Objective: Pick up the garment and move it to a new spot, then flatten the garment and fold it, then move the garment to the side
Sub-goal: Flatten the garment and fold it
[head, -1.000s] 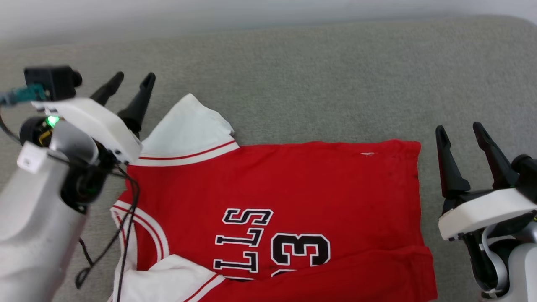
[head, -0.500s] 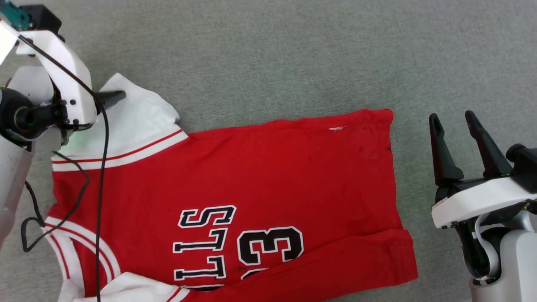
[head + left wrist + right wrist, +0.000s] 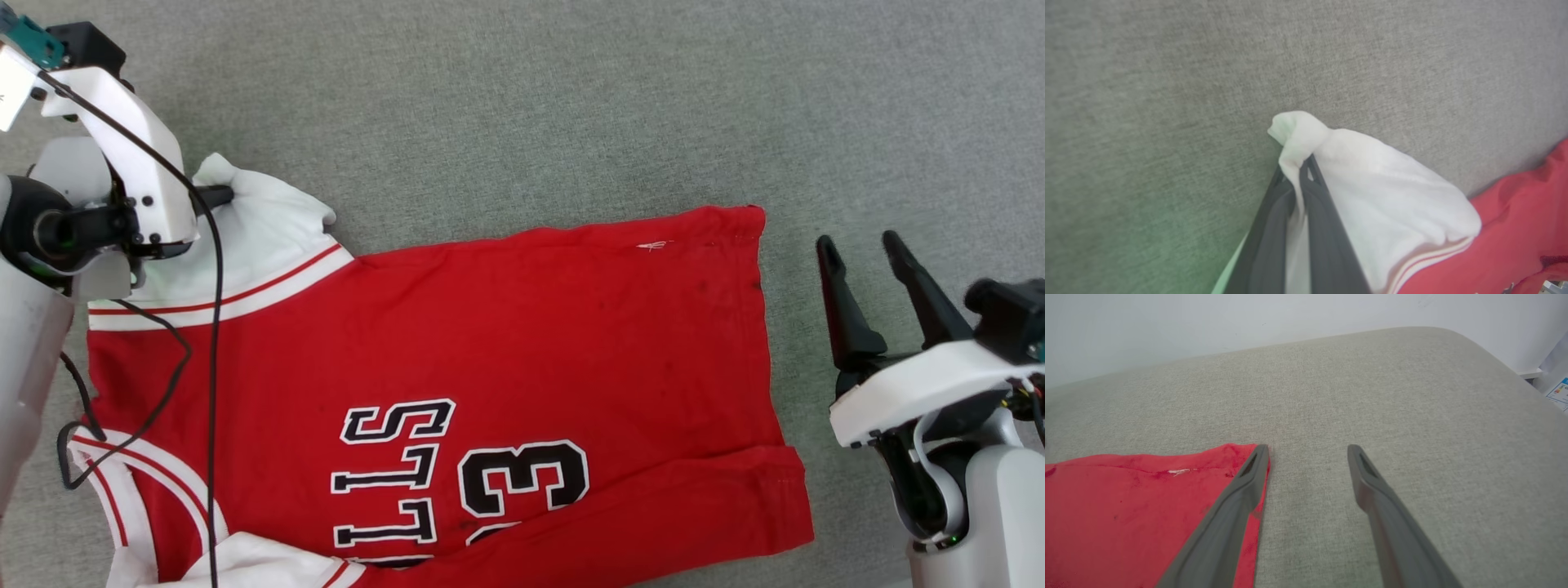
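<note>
The shirt point(image 3: 490, 351) lies spread on the grey cushion point(image 3: 571, 106), number up. The left jaws are closed on its white sleeve point(image 3: 1372, 196); the right jaws stand wide, near the hem.

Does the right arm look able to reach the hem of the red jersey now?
Probably yes: the right gripper stands open beside the red jersey, at its hem, only bare grey upholstery between them.

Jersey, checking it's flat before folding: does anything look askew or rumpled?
Yes. The jersey isn't flat: its near side is folded over, covering part of the lettering, and the far white sleeve is bunched where the left gripper pinches it.
</note>
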Controlling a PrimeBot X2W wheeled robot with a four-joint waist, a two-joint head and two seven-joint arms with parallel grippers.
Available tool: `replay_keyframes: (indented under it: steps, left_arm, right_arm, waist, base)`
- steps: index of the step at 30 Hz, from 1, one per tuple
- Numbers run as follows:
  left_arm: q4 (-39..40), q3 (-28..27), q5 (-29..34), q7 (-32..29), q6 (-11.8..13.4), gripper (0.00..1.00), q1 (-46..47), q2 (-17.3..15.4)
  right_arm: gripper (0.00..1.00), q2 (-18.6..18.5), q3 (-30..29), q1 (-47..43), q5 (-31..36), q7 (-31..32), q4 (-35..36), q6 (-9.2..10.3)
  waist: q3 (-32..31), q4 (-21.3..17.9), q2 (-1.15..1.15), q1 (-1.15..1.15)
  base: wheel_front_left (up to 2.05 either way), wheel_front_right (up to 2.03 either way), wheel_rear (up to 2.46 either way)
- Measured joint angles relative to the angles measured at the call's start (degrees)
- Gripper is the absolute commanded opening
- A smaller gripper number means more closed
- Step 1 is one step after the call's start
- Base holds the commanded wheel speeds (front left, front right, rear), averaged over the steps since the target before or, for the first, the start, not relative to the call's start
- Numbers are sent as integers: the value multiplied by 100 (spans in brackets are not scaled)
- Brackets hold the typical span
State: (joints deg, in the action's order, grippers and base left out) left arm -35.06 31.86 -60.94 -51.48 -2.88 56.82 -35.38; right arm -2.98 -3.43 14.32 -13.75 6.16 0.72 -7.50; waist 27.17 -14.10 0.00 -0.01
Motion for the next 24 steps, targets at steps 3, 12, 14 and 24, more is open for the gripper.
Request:
replay_keyframes:
  steps: [3,12,14,24]
  left_arm:
    - [-12,27,42,155,-51,0,-7,60]
    - [197,55,323,818,-75,0,279,355]
    - [292,54,338,918,-89,0,332,390]
    - [751,96,387,1185,-197,0,334,485]
  right_arm:
    - [100,-51,-14,141,40,365,-168,-1]
    - [100,-758,323,950,-430,2113,-891,0]
    - [100,-913,465,1122,-508,2466,-969,0]
    - [100,-1463,1059,1695,-771,3880,-1244,0]
  waist:
    - [-84,56,0,0]
    - [-240,495,0,0]
    - [-236,624,0,1]
    - [-101,1092,0,0]
  base:
    - [0,0,0]
    - [0,0,0]
    - [0,0,0]
    - [0,0,0]
